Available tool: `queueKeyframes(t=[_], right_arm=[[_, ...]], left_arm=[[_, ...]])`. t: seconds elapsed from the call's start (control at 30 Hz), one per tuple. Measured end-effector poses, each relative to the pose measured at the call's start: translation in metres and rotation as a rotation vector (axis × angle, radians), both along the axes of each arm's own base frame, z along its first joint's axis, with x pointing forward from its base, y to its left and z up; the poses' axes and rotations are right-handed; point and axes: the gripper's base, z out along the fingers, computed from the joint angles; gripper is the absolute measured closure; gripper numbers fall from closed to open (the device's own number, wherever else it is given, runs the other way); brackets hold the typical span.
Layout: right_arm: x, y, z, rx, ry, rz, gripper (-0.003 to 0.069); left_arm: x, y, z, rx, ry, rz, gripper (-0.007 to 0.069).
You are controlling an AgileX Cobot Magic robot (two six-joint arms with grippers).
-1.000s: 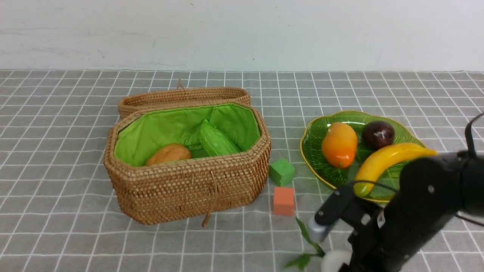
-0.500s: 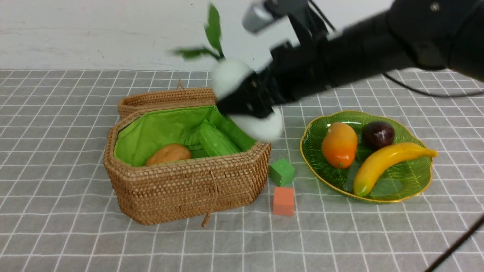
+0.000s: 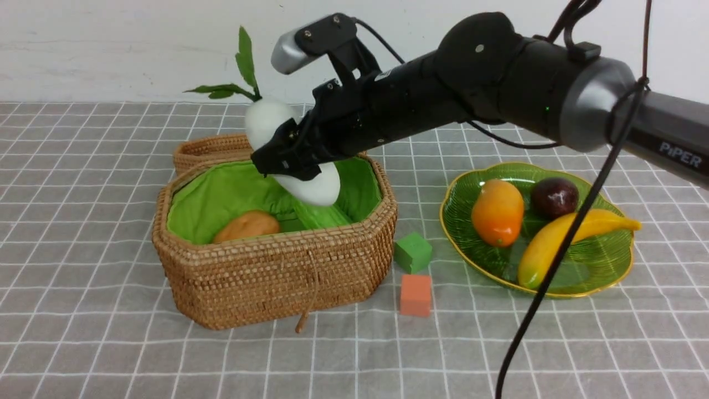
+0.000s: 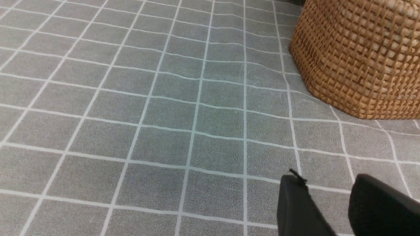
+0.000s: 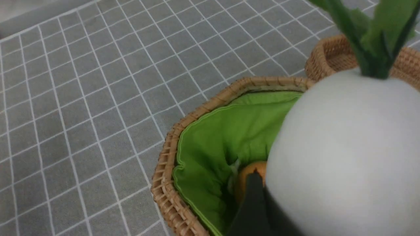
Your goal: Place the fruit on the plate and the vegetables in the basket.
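My right gripper (image 3: 288,158) holds the white vegetable (image 3: 313,188), which hangs tilted over the open basket (image 3: 277,266) with its green leafy sprig (image 3: 243,61) pointing up. In the right wrist view the white vegetable (image 5: 344,147) fills the lower right of the frame beside one dark finger (image 5: 252,203). The orange-tan bulb (image 3: 247,225) and the light green cucumber (image 3: 324,216) lie on the basket's green lining. On the plate (image 3: 598,260) rest the mango (image 3: 497,212), the dark purple ball (image 3: 554,197) and the banana (image 3: 604,221). My left gripper (image 4: 326,178) is open and empty, low over the cloth near the basket (image 4: 354,55).
A green cube (image 3: 412,252) and an orange cube (image 3: 415,295) sit on the grey checked cloth between basket and plate. The wicker lid (image 3: 210,147) lies folded back behind the basket. A black cable (image 3: 554,266) hangs across the plate's front.
My right arm lifted the white vegetable from the front of the table, swung it up and left, and now holds it over the basket.
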Motion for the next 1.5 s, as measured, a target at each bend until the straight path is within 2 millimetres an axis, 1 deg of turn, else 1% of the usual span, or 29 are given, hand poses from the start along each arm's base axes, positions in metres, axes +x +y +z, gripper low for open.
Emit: queueKeyframes(t=[0.03, 0.1, 0.23, 0.3, 0.33, 0.37, 0.43, 0.47, 0.5, 0.53, 0.57, 0.6, 0.63, 0.67, 0.7, 0.77, 0.8, 0.83, 0.87, 0.9, 0.97, 1.07, 1.17, 1.37, 1.5], right_arm=[[0.0, -0.002, 0.002, -0.003, -0.006, 0.0, 0.0021], [-0.001, -0.003, 0.003, -0.008, 0.003, 0.011, -0.0013], [-0.005, -0.007, 0.008, -0.006, 0.035, 0.026, -0.0009], [-0.007, -0.012, 0.012, -0.011, 0.065, 0.027, 0.002], [-0.012, -0.019, 0.016, -0.028, 0.116, 0.037, 0.007], [-0.014, -0.023, 0.019, -0.039, 0.138, 0.044, 0.0105], [-0.025, -0.039, 0.031, -0.078, 0.227, 0.039, 0.0235], [-0.026, -0.042, 0.035, -0.079, 0.232, 0.036, 0.0265], [-0.034, -0.05, 0.041, -0.099, 0.292, 0.023, 0.0361], [-0.039, -0.056, 0.048, -0.113, 0.317, 0.015, 0.0411], [-0.046, -0.062, 0.056, -0.12, 0.358, -0.009, 0.0481], [-0.06, -0.073, 0.072, -0.15, 0.39, -0.048, 0.06], [-0.062, -0.074, 0.074, -0.147, 0.397, -0.052, 0.061], [-0.076, -0.088, 0.091, -0.192, 0.398, -0.134, 0.0664], [-0.079, -0.091, 0.095, -0.189, 0.398, -0.151, 0.0669], [-0.095, -0.109, 0.115, -0.241, 0.344, -0.273, 0.0678], [-0.096, -0.111, 0.116, -0.246, 0.334, -0.278, 0.0678], [-0.106, -0.123, 0.127, -0.261, 0.297, -0.34, 0.0678], [-0.115, -0.13, 0.133, -0.267, 0.279, -0.376, 0.0678], [-0.116, -0.132, 0.134, -0.269, 0.274, -0.379, 0.0678], [-0.13, -0.143, 0.143, -0.272, 0.243, -0.415, 0.0678], [-0.141, -0.15, 0.153, -0.259, 0.214, -0.428, 0.0678], [-0.145, -0.152, 0.156, -0.251, 0.208, -0.43, 0.0676], [-0.144, -0.153, 0.154, -0.265, 0.205, -0.438, 0.0674], [-0.149, -0.161, 0.159, -0.303, 0.138, -0.46, 0.0673]], left_arm=[[0.0, 0.0, 0.0, 0.0, 0.0, 0.0, 0.0386], [0.0, 0.0, 0.0, 0.0, 0.0, 0.0, 0.0386], [0.0, 0.0, 0.0, 0.0, 0.0, 0.0, 0.0386], [0.0, 0.0, 0.0, 0.0, 0.0, 0.0, 0.0386], [0.0, 0.0, 0.0, 0.0, 0.0, 0.0, 0.0386], [0.0, 0.0, 0.0, 0.0, 0.0, 0.0, 0.0386], [0.0, 0.0, 0.0, 0.0, 0.0, 0.0, 0.0386], [0.0, 0.0, 0.0, 0.0, 0.0, 0.0, 0.0386], [0.0, 0.0, 0.0, 0.0, 0.0, 0.0, 0.0386], [0.0, 0.0, 0.0, 0.0, 0.0, 0.0, 0.0386], [0.0, 0.0, 0.0, 0.0, 0.0, 0.0, 0.0386], [0.0, 0.0, 0.0, 0.0, -0.001, 0.0, 0.0386], [0.0, 0.0, 0.0, 0.0, -0.002, 0.0, 0.0386], [0.0, 0.0, 0.001, 0.0, -0.007, -0.001, 0.0386], [0.0, 0.0, 0.001, 0.0, -0.007, -0.001, 0.0386], [0.0, 0.0, 0.001, -0.001, -0.008, -0.001, 0.0386], [0.0, 0.0, 0.001, -0.001, -0.008, -0.001, 0.0386], [0.0, 0.0, 0.001, -0.001, -0.008, -0.001, 0.0386], [0.0, 0.0, 0.001, -0.001, -0.008, -0.001, 0.0386], [0.0, 0.0, 0.001, -0.001, -0.008, -0.001, 0.0386], [0.0, 0.0, 0.001, -0.001, -0.008, -0.001, 0.0386], [0.0, 0.0, 0.001, -0.001, -0.008, -0.001, 0.0386], [0.0, 0.0, 0.001, -0.001, -0.008, -0.001, 0.0386], [0.0, 0.0, 0.001, -0.001, -0.007, -0.001, 0.0386], [0.0, 0.0, 0.001, -0.001, -0.007, -0.001, 0.0386]])
